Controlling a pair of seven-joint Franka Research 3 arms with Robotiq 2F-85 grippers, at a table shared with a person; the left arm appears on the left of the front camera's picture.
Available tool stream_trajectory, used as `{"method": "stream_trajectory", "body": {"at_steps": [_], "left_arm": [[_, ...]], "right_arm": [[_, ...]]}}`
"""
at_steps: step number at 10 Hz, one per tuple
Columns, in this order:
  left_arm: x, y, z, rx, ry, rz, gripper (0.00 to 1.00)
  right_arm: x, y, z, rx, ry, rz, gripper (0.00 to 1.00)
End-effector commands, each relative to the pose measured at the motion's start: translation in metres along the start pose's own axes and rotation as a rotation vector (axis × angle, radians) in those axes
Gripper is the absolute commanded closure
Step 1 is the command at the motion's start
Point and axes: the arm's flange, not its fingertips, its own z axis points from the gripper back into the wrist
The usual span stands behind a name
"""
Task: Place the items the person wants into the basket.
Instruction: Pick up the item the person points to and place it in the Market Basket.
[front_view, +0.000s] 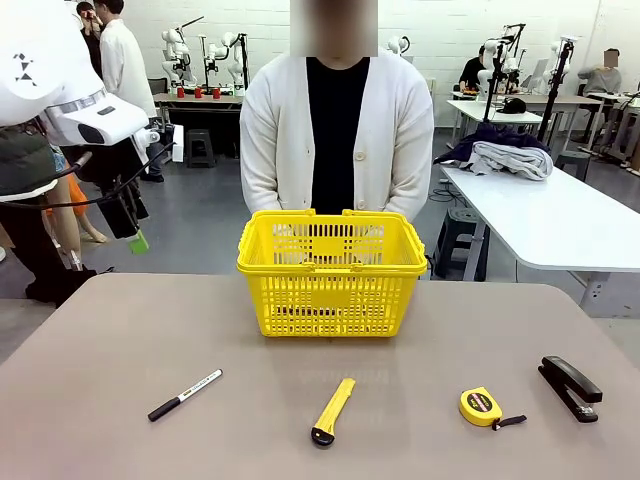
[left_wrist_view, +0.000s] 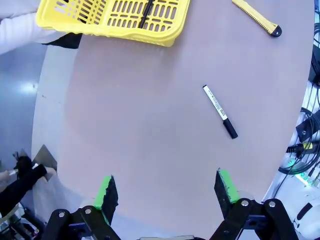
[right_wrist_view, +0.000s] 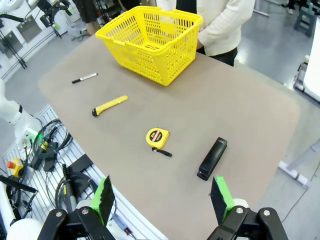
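Grey-brown table (front_view: 120, 350) carries a yellow basket (front_view: 330, 290) at its far middle, directly in front of the person (front_view: 275, 140) in a white cardigan; a thin black pen (left_wrist_view: 146, 12) lies inside it. Along the near side, from the robot's left to right, lie a black-capped marker (front_view: 185, 394), a yellow utility knife (front_view: 333, 410), a round yellow tape measure (front_view: 481, 406) and a black stapler (front_view: 571, 387), all well apart from one another. Left gripper (left_wrist_view: 165, 186) and right gripper (right_wrist_view: 162, 192) both hang above the table, fingers spread wide with nothing between them.

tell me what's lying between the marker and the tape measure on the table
The yellow utility knife lies between the marker and the tape measure, touching neither. The front view shows this row plainly.
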Motion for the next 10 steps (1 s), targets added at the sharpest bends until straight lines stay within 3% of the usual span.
{"method": "stream_trajectory", "body": {"at_steps": [1,4,5,6,7,10], "left_arm": [[-0.001,0.000,0.003,0.006,-0.001,0.004,0.00],[0.000,0.001,0.001,0.002,-0.001,0.001,0.00],[-0.021,-0.001,0.015,-0.051,-0.184,0.002,0.00],[-0.060,-0.011,0.044,-0.083,-0.388,0.022,0.00],[-0.106,-0.019,0.075,-0.096,-0.521,0.036,0.00],[-0.217,-0.043,0.120,-0.136,-0.628,0.059,0.00]], "right_arm": [[0.002,-0.002,-0.002,0.012,-0.021,0.009,0.00],[0.002,-0.002,-0.002,0.012,-0.021,0.009,0.00],[0.002,-0.002,-0.002,0.012,-0.021,0.009,0.00],[0.002,-0.002,-0.002,0.012,-0.021,0.009,0.00],[0.002,-0.002,-0.002,0.012,-0.021,0.009,0.00],[0.002,-0.002,-0.002,0.012,-0.021,0.009,0.00]]}}
